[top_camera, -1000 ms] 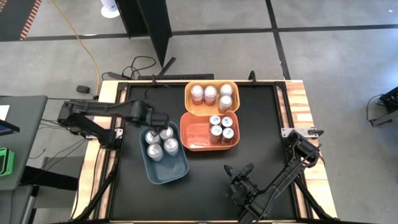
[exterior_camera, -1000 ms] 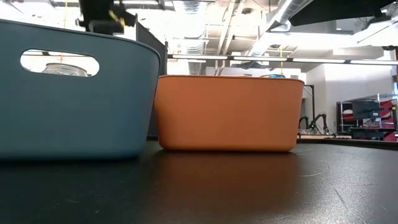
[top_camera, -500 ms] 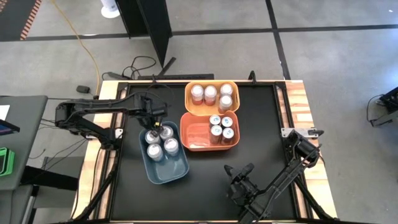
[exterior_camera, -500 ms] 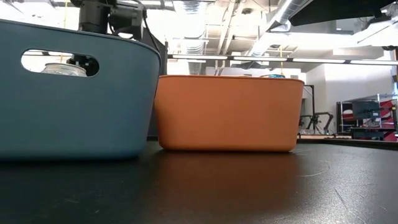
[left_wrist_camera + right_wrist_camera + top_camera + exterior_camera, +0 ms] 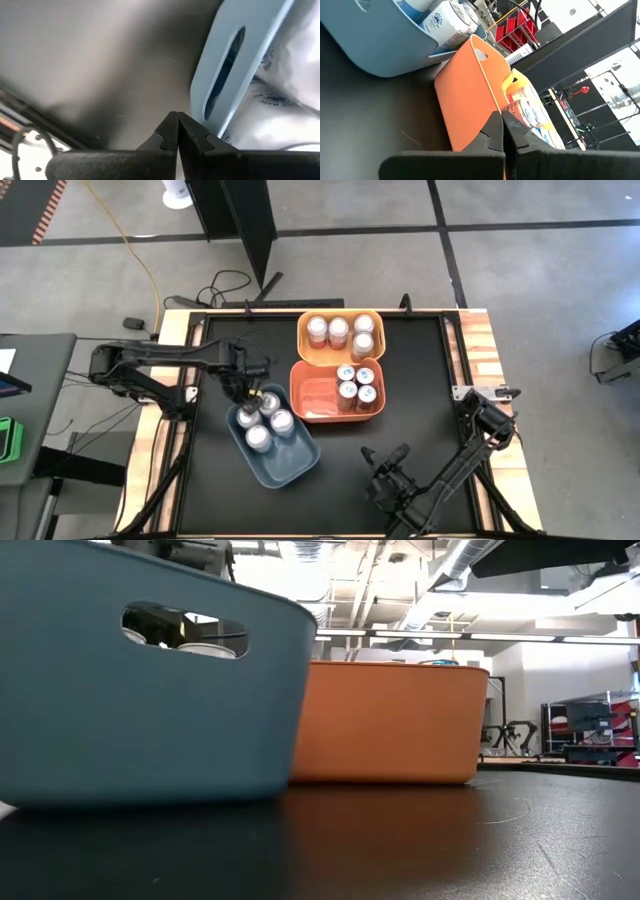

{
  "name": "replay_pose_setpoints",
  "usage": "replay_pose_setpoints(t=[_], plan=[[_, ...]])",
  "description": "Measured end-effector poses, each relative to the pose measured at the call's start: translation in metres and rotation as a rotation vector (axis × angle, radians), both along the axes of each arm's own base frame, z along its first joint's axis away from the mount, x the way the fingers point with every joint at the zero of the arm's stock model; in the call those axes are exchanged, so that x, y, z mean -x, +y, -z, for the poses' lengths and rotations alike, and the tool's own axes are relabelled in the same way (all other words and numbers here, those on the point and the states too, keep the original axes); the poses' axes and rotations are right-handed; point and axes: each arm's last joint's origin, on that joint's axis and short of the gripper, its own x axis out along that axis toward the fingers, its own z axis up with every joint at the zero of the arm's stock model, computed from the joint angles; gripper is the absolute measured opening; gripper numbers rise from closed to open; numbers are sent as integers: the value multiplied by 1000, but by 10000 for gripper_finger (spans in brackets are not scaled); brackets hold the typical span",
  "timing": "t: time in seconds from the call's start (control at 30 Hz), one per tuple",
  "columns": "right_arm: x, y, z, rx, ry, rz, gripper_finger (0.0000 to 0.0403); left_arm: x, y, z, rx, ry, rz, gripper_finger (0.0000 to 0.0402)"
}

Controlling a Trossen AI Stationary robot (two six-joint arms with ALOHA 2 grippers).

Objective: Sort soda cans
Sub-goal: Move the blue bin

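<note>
The blue bin (image 5: 290,465) lies slanted at the table's left and holds silver-white soda cans (image 5: 258,438), four of which show. My left gripper (image 5: 247,392) points down, shut, at the bin's far end. The bin's end wall with its handle slot (image 5: 225,75) stands right beside the fingertips (image 5: 170,127). The orange bin (image 5: 315,395) holds several blue-labelled cans (image 5: 356,383). The yellow bin (image 5: 340,355) behind it holds several pink cans (image 5: 340,330). My right gripper (image 5: 385,470) waits shut near the table's front edge, holding nothing. My left gripper comes from above with its shut fingers pointing down, just outside the blue bin's far end wall (image 5: 207,107), below the handle slot. One finger's outer side lies against that wall. The bin stands flat on the table.
The blue bin's right side now stands close to the orange bin's near left corner (image 5: 296,416). Bare black table (image 5: 420,430) lies to the right and along the front. In the low view the blue bin (image 5: 150,720) covers the left part of the orange bin (image 5: 400,720).
My left gripper has gone down and tipped to point straight down at the blue bin's far end. The blue bin has slid along the table toward the near edge and turned, its near end swinging to the right. The cans inside have shifted with it.
</note>
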Motion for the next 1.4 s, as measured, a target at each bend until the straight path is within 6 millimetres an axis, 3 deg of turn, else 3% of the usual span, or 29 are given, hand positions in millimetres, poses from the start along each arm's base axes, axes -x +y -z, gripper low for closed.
replay_pose_setpoints(t=[0.37,0.67,0.97,1.17,1.4], plan=[[1,0,0,3,3,-2,4,-6,-46,0,40,-28,43,0],[1,0,0,5,4,-2,4,-19,-88,0,92,-181,101,0],[6,4,-4,10,7,-16,4,-41,-122,19,113,-267,148,0],[21,18,-24,-11,-12,-75,4,-57,-137,38,122,-295,176,0],[55,37,-50,-142,-4,-160,4,-70,-149,44,142,-394,212,0]])
